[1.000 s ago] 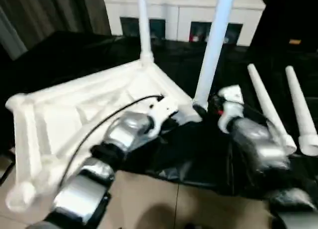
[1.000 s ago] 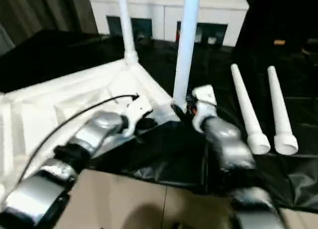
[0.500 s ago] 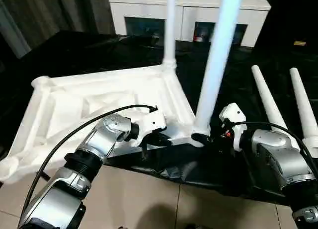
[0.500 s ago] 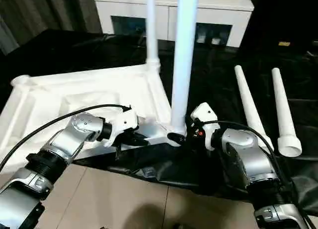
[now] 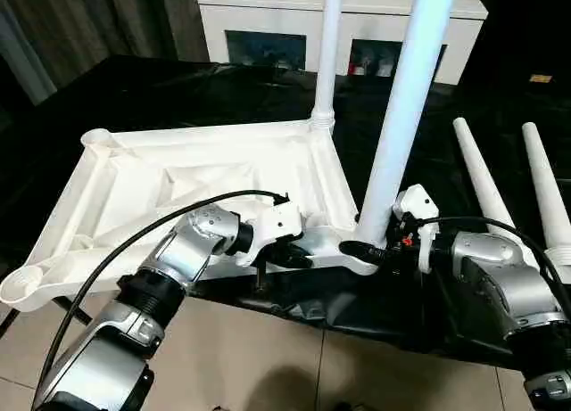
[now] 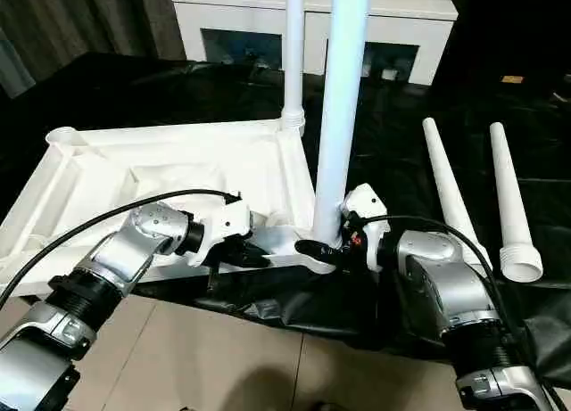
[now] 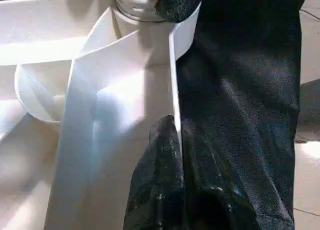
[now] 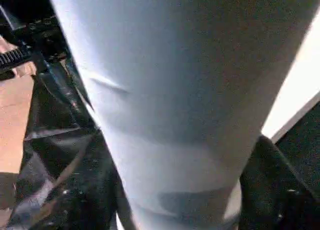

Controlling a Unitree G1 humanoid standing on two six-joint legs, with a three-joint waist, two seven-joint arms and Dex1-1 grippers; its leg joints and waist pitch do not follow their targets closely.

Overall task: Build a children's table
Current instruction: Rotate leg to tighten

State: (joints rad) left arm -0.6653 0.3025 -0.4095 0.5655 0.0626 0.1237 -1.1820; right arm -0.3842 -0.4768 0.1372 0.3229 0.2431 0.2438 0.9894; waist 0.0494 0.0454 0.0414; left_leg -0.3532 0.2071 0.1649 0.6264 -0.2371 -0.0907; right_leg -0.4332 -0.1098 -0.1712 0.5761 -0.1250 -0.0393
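Note:
The children's table lies upside down on black cloth, its ribbed white tabletop (image 5: 178, 179) facing up. Two white legs stand upright in its right corner sockets, a far leg (image 5: 328, 45) and a near leg (image 5: 406, 99). Two loose legs (image 5: 477, 175) (image 5: 544, 188) lie side by side on the cloth at the right. My left gripper (image 5: 290, 255) is shut on the tabletop's thin near rim (image 7: 175, 90), just left of the near leg's socket. My right gripper (image 5: 366, 248) is closed around the base of the near leg (image 8: 175, 115), one finger (image 8: 275, 180) on either side of it.
A white cabinet (image 5: 268, 1) with glass-fronted compartments stands behind the table. The black cloth (image 5: 134, 90) covers a work table under and around the parts. Beige floor tiles (image 5: 268, 357) show in front of it. A black cable (image 5: 134, 242) loops over my left forearm.
The tabletop has turned, and with its upright legs it sits further right in the picture. Both grippers stay at the tabletop's near right corner, and the right one's fingers have drawn in around the leg.

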